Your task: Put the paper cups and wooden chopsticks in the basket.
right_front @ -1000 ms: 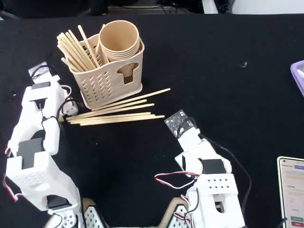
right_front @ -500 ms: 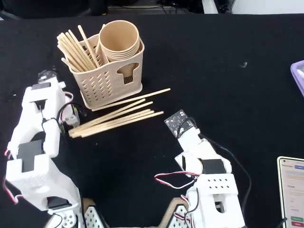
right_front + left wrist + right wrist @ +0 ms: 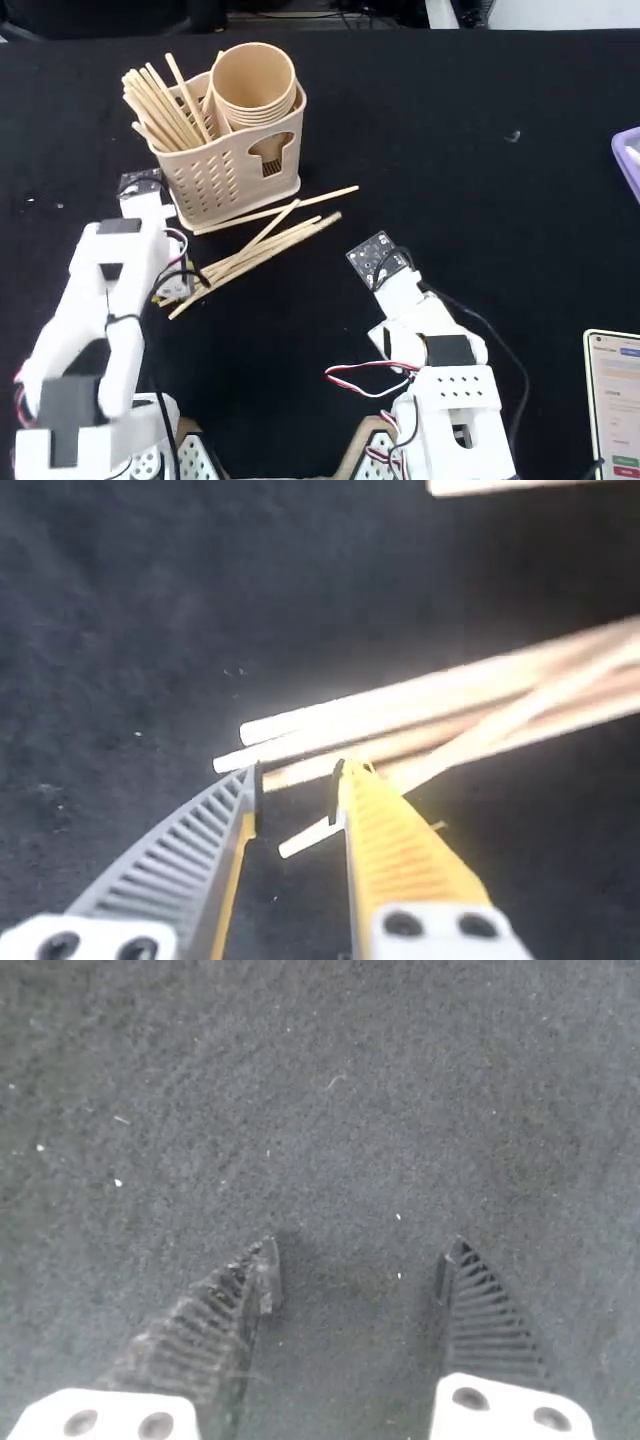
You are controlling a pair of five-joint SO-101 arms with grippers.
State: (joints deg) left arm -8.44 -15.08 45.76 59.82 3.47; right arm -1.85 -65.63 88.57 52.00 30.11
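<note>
Start with the left hand (image 3: 295, 780). Its two fingers, one grey and one yellow, stand parted by a narrow gap. The cut end of a single chopstick (image 3: 308, 837) lies in that gap, against the yellow finger and clear of the grey one, so it is not pinched. Just past the fingertips, the loose chopsticks (image 3: 430, 720) lie in a rough sheaf on the black bench (image 3: 120, 630), with their near ends uneven.

In the high view, find this hand at the low end of the sheaf, in front of the basket (image 3: 235, 175). The sheaf runs slantwise from the hand toward the middle of the bench. One stick crosses the others at a steeper angle. One further stick lies apart from the sheaf, close along the front of the basket's foot.

The basket stands upright on the far part of the bench. A stack of paper cups (image 3: 255, 85) sits nested in one side of it. A bundle of chopsticks (image 3: 160, 100) leans outward from the other side.

Now check the right hand (image 3: 360, 1260). Its fingers are spread wide over bare bench and grip nothing. The right arm (image 3: 430, 350) stands at the near edge, its wrist end near the far tips of the sheaf but not touching them.

A phone (image 3: 612, 400) lies at the near right edge of the bench.
</note>
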